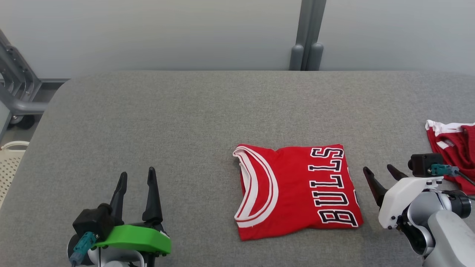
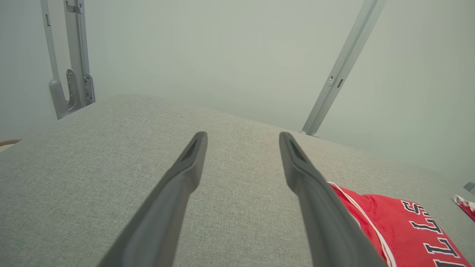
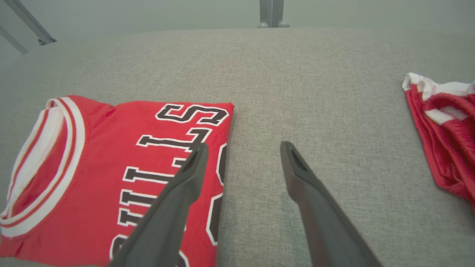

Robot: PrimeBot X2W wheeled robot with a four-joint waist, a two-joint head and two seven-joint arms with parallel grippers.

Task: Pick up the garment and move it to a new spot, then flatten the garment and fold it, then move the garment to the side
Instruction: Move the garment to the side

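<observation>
Okay, status: the garment [image 1: 297,191] lies folded into a rough rectangle on the grey table [image 1: 148,111], with the collar [image 1: 256,185] on its left side and the BULLS lettering [image 1: 332,185] down its right side. Neither arm holds it.

My left gripper [image 1: 137,171] hangs well off the garment's left edge, fingers apart, nothing between them. My right gripper [image 1: 377,167] sits just beside the garment's right edge, fingers also apart and empty. In the right wrist view one finger overlaps the lettered edge; I can't tell if it touches cloth.

My read: the fold is done and the shift to the side is what's left. Risks from here:
- If I pinch one edge only, the top layer lifts and the stack opens. I want both sides gripped, through all layers.
- If the fingers go in too shallow, they catch the upper ply only, and the lower plies drag on the table cover and bunch.
- The garment's upper-left corner looks puckered; a pull from there probably skews the rectangle.
- A second red garment [image 1: 452,148] lies well to the right of the folded one. If I slide too far that way, the two overlap or tangle.
- The left arm has a long reach to the garment's left edge; a low sweep could plough the collar.
</observation>
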